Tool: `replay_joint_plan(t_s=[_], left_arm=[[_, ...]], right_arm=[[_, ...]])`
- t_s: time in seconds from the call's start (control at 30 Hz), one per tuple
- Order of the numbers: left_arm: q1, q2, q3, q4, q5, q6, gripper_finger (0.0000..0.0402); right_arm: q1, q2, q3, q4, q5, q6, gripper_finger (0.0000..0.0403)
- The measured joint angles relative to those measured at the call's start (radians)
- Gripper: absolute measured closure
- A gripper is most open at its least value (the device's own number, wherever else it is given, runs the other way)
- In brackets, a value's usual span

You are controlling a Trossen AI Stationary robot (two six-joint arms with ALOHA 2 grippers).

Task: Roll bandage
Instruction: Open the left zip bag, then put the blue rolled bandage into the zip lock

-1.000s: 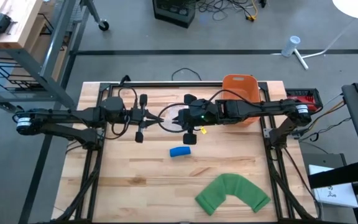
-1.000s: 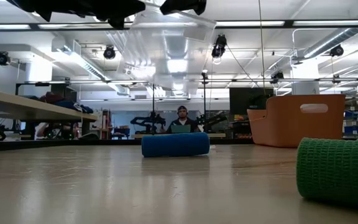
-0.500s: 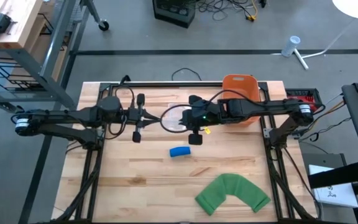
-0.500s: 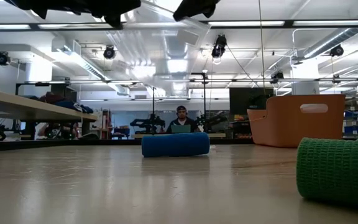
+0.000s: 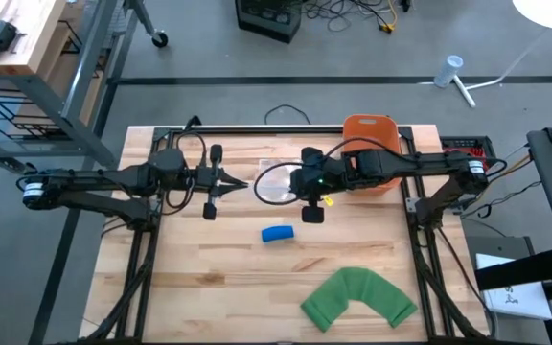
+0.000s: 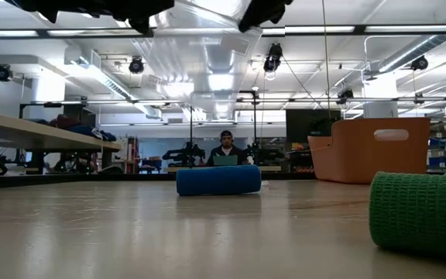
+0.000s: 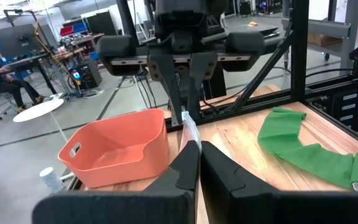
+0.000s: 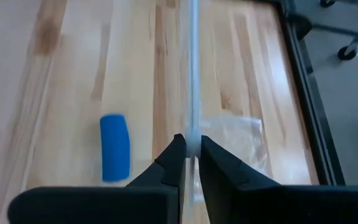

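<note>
We see a wooden worktop (image 5: 190, 268) carrying a blue roll (image 5: 277, 234), a green bandage (image 5: 359, 297) and an orange bin (image 5: 370, 134).

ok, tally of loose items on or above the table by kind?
Blue bandage roll: 1
Green bandage: 1
Orange bin: 1
Clear plastic bag, held up between both grippers: 1
Clear plastic bag, flat on the table: 1
Total: 5

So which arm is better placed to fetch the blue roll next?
Probably the right: its gripper hangs just beyond the blue roll, while the left gripper is farther off. Both are shut on the clear plastic bag.
</note>
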Motion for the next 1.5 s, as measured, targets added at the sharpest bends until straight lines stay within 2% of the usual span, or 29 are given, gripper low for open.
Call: replay_joint_plan(t_s=[0.43,0.57,0.77,0.97,1.2,1.5], left_arm=[[0.000,-0.001,0.000,-0.001,0.000,0.000,0.0401],[0.000,-0.002,0.000,0.000,0.000,0.000,0.0401],[0.000,-0.003,0.000,-0.009,0.000,0.000,0.0401],[0.000,0.004,0.000,-0.013,0.029,0.026,0.0401],[-0.028,0.011,0.000,-0.001,0.034,0.084,0.0401],[-0.059,0.010,0.000,0.008,0.010,0.150,0.0401]], right_arm=[[0.000,-0.002,0.000,-0.102,-0.001,0.002,0.0371],[0.000,-0.012,-0.002,-0.122,-0.002,0.008,0.0343],[0.005,-0.061,-0.002,-0.142,-0.002,0.015,0.0279],[0.005,-0.109,-0.002,0.009,-0.001,0.018,0.0239],[0.005,-0.062,0.000,0.216,-0.002,-0.015,0.0247],[0.013,0.046,0.000,0.250,-0.085,-0.018,0.0269]])
